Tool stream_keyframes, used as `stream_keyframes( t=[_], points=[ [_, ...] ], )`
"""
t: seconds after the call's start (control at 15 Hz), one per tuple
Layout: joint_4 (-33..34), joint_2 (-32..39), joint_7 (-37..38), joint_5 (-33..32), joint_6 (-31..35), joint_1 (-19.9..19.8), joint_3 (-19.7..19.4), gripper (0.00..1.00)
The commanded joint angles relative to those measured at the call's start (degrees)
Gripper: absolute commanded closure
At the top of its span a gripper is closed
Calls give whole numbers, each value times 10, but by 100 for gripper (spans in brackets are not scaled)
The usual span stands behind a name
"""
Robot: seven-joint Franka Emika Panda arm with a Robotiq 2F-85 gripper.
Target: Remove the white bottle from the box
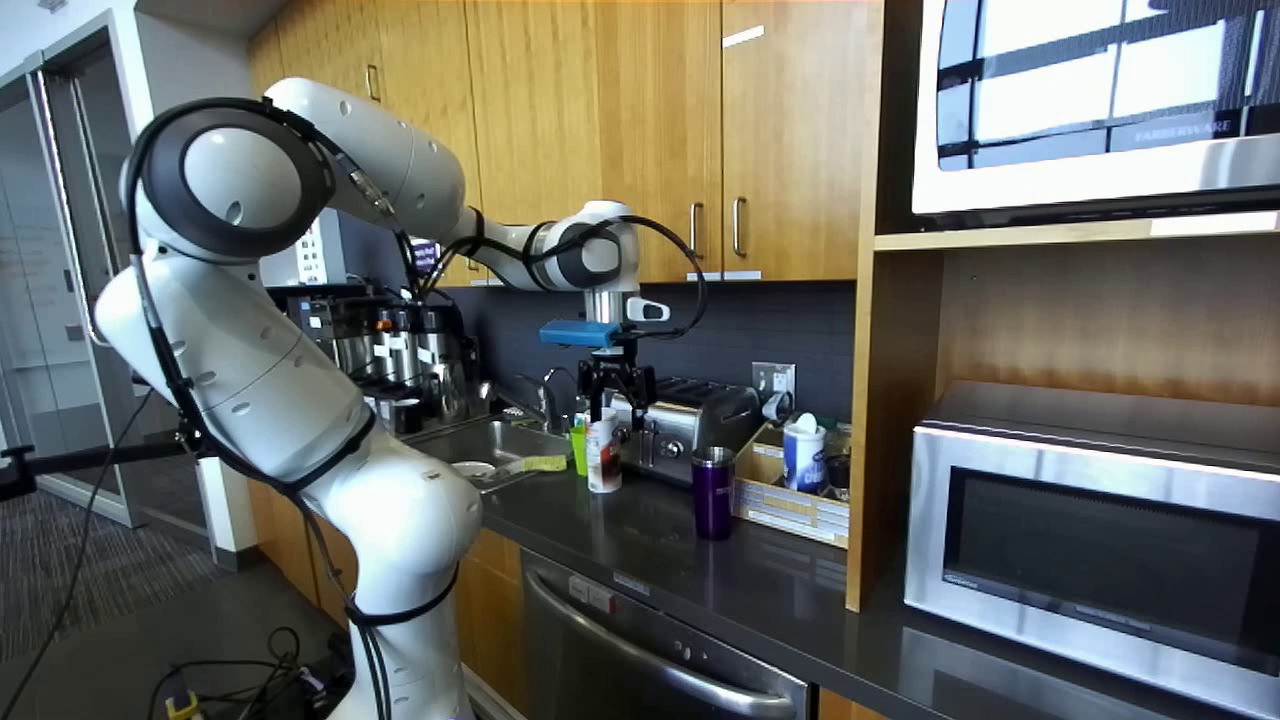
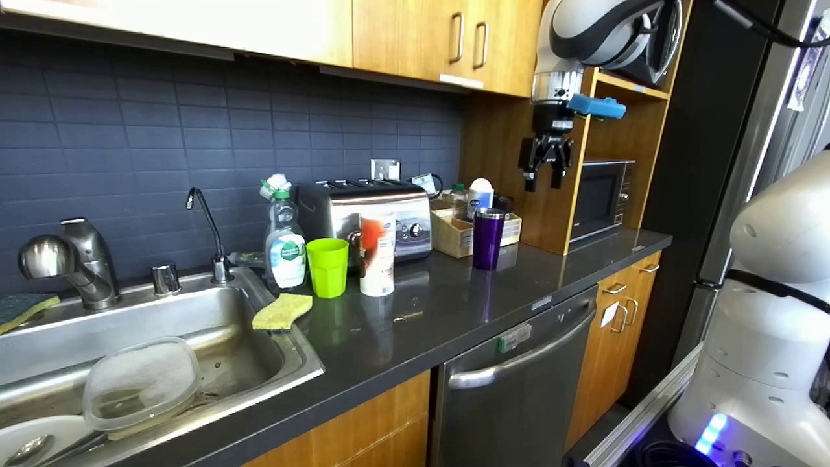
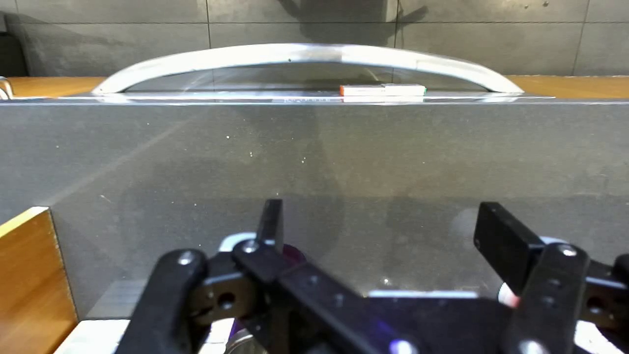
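The white bottle, with a white top and a blue label, stands upright in the box in both exterior views; its lower part is hidden by the box. The box is low, tan and open-topped, at the back of the counter by the wooden side panel. My gripper is high above the counter, pointing down, apart from the box and bottle; it also shows in an exterior view. In the wrist view its fingers are wide apart with nothing between them. The bottle cannot be made out there.
A purple tumbler stands in front of the box. A silver toaster, a white container with red print, a green cup and a soap bottle stand toward the sink. A wooden panel borders the box.
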Motion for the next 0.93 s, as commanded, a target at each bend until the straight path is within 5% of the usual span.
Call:
stream_keyframes(
  t=[0.0,0.87],
  points=[
    [1,0,0,0,-1,1,0,0],
    [16,54,-27,-41,95,-33,-41,0]
  ],
)
